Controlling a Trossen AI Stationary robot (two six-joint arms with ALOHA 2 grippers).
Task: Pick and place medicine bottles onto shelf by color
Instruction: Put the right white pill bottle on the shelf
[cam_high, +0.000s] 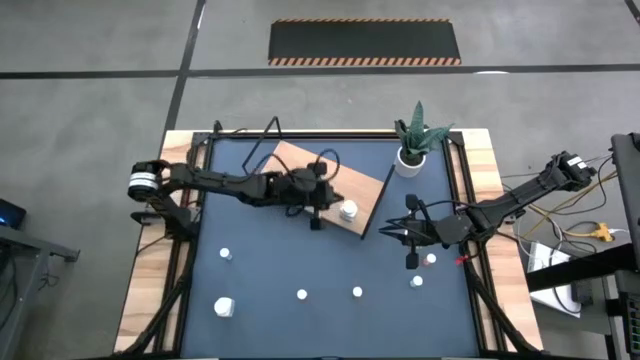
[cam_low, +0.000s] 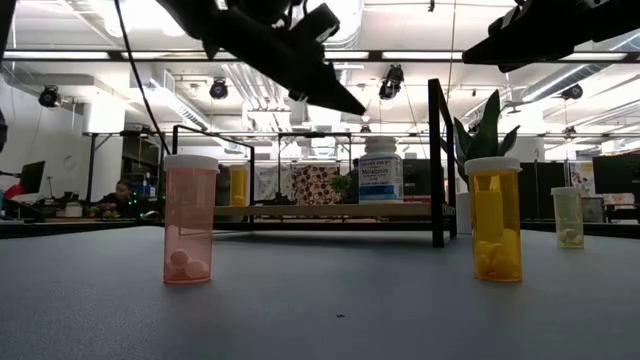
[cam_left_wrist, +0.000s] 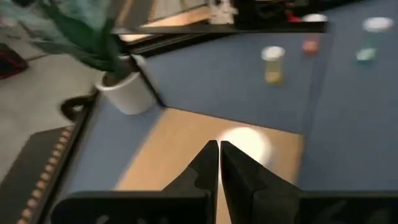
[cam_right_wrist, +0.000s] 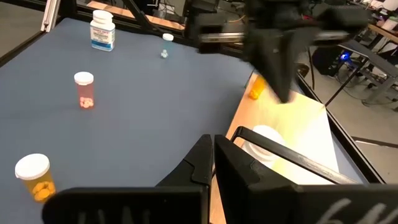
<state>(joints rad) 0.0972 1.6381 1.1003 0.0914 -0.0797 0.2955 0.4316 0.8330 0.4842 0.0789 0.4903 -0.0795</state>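
Note:
The shelf (cam_high: 297, 160) is a light-brown board in a black frame, lying at an angle on the far middle of the blue table. A bigger white bottle (cam_high: 348, 211) stands on the shelf's near right corner, and an orange bottle (cam_right_wrist: 256, 91) stands farther back on it. My left gripper (cam_high: 316, 221) is shut and empty, hovering at the shelf's near edge just left of that white bottle (cam_left_wrist: 246, 140). My right gripper (cam_high: 410, 256) is also shut and empty, above the table right of the shelf, near a pink-red bottle (cam_high: 431, 259). Several small bottles stand upright on the table.
A white pot with a green plant (cam_high: 409, 157) stands at the far right of the table. Another bigger white bottle (cam_high: 224, 306) stands near left. Small bottles stand at the left (cam_high: 226, 254), near middle (cam_high: 302, 294) (cam_high: 357, 292) and near right (cam_high: 417, 282).

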